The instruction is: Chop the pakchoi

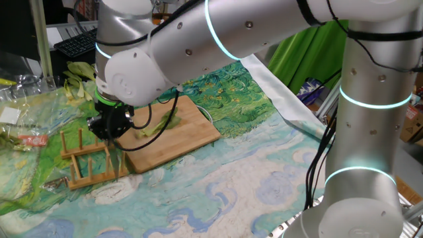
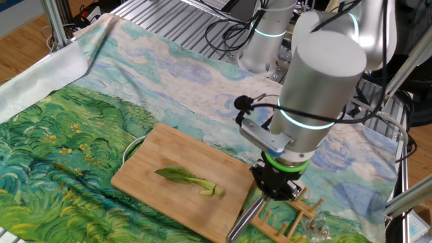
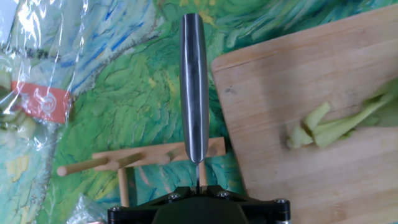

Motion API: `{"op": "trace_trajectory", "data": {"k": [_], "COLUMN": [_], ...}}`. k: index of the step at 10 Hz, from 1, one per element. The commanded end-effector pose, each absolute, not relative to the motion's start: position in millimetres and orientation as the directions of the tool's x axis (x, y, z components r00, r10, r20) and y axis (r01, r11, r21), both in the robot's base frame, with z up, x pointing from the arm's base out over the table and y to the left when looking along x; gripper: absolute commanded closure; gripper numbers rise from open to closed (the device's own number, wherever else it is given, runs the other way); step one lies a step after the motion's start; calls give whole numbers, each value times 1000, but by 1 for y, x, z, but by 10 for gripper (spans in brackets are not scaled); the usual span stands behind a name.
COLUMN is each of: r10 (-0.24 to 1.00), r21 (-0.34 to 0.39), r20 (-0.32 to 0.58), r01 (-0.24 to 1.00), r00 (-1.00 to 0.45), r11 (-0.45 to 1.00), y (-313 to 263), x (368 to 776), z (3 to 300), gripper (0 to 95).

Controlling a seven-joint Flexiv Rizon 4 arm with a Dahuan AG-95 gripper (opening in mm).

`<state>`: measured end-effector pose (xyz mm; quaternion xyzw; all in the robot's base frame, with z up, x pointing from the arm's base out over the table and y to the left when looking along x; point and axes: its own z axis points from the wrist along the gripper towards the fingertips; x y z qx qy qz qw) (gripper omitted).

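The pakchoi (image 1: 158,125) (image 2: 189,181) (image 3: 329,124) lies on a wooden cutting board (image 1: 192,135) (image 2: 169,152) (image 3: 280,81). It is one small stalk with a dark leaf and a pale stem, and short cut bits lie at its stem end. My gripper (image 1: 111,127) (image 2: 271,187) (image 3: 199,185) is shut on a knife (image 3: 194,81) (image 2: 244,217). The steel blade shows edge-on in the hand view. It hangs beside the board's end, over the cloth and a wooden rack, and a hand's width from the stem end.
A wooden peg rack (image 1: 89,158) (image 2: 297,216) (image 3: 124,165) stands right under the gripper, against the board's end. Larger pakchoi stalks (image 1: 79,76) and a crinkled plastic bag (image 1: 20,125) (image 3: 37,99) lie beyond it. A painted cloth (image 1: 231,185) covers the table.
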<state>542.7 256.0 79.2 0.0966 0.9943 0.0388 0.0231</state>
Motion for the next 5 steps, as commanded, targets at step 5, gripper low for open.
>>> {"op": "trace_trajectory", "data": {"k": [5], "r10": [151], "r21": [82], "r20": [0], "r01": [150], "r00": [-989], "r11": [985], "y": [241], "x": [550], "z": [142], "gripper": [950]}}
